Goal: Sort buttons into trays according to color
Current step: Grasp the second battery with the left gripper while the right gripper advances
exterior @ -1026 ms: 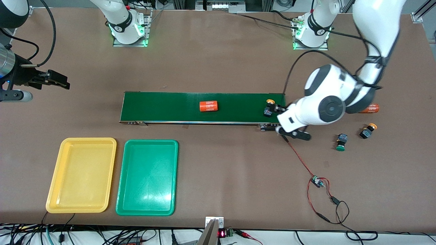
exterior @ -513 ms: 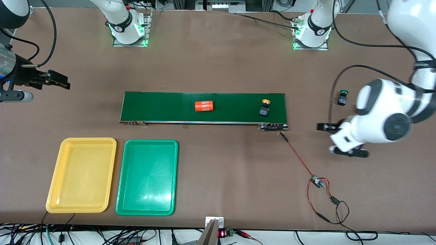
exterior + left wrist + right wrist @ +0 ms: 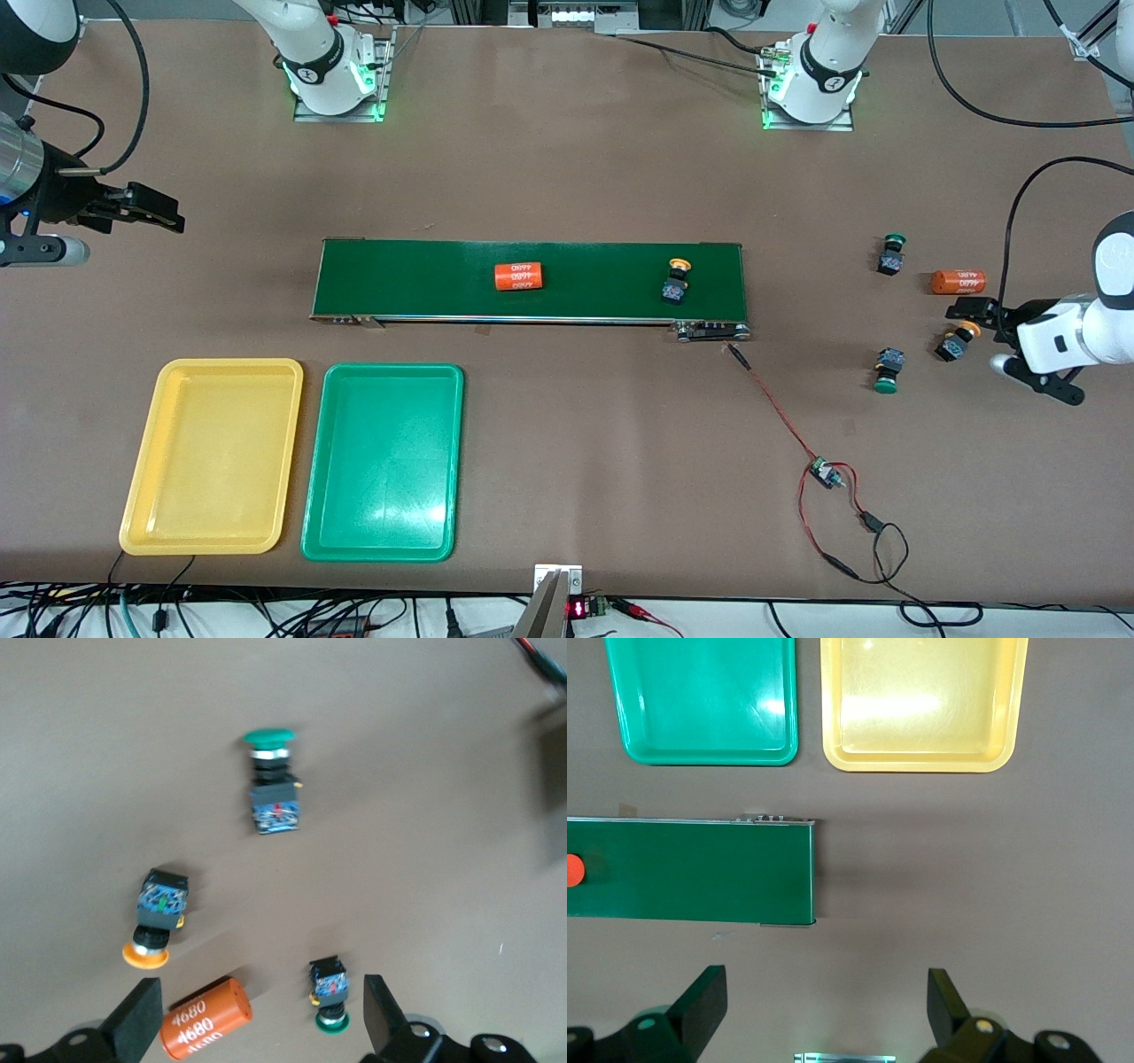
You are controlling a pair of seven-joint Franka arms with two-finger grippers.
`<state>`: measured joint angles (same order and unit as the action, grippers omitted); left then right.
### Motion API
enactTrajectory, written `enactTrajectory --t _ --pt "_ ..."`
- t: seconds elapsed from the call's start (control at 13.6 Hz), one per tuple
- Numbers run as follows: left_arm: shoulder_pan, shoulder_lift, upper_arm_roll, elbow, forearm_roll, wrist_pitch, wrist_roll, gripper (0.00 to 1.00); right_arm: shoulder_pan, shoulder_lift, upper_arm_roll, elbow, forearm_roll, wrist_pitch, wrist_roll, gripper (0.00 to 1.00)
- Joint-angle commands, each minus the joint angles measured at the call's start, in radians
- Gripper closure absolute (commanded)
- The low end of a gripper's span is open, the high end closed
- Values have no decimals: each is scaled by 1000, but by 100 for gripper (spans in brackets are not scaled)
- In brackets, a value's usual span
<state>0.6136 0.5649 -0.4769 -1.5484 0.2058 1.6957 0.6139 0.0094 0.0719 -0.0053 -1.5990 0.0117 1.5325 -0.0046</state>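
Brown table holds belt, orange cylinder, wires.

Both arms have glossy white shells with dark grey joint rings. Each base sits on a metal plate and glows green. Black cables trail from the wrists. The left gripper and right gripper are black, with black wedge-shaped fingers.

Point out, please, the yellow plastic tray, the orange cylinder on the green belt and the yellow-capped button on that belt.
yellow plastic tray (image 3: 142, 496), front view, rim.
orange cylinder (image 3: 517, 276), front view, printed side.
yellow-capped button (image 3: 675, 288), front view, body.
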Motion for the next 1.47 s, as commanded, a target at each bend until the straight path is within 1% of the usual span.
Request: enactTrajectory --t 0.0,0.15,0.29,0.37,0.51,0.59,0.73,0.81,0.95,1.17,1.25,1.39 --pt "2 6 -11 13 20 -33 243 0 3 -14 5 -12 7 -32 15 0" --pt "-3 9 -9 4 18 -42 402 0 1 -35 5 -44 7 -43 14 0" --pt "5 47 -9 2 17 -44 519 0 0 -81 5 -119 8 -31 12 0" --pt "11 58 -3 -10 15 -36 567 0 -2 -108 4 -156 10 -14 12 0" --pt "21 49 11 -54 18 -24 590 0 0 -158 4 -225 11 23 12 0" --pt "38 37 12 -91 18 4 607 0 0 -190 4 -277 11 53 12 0" --pt "87 6 12 -186 12 94 703 0 0 -256 4 -367 11 116 12 0" --pt "104 -17 12 -232 10 128 713 0 0 -273 4 -390 11 135 12 0" --pt "112 -52 14 -274 18 137 739 0 0 -294 4 -424 13 155 12 0" --pt "132 -106 15 -363 20 151 845 0 0 -337 4 -489 13 193 12 0" --pt "143 -126 14 -396 20 172 906 0 0 -342 4 -495 13 196 12 0" --pt "170 -167 14 -476 17 278 1079 0 1 -342 4 -495 13 199 14 0"
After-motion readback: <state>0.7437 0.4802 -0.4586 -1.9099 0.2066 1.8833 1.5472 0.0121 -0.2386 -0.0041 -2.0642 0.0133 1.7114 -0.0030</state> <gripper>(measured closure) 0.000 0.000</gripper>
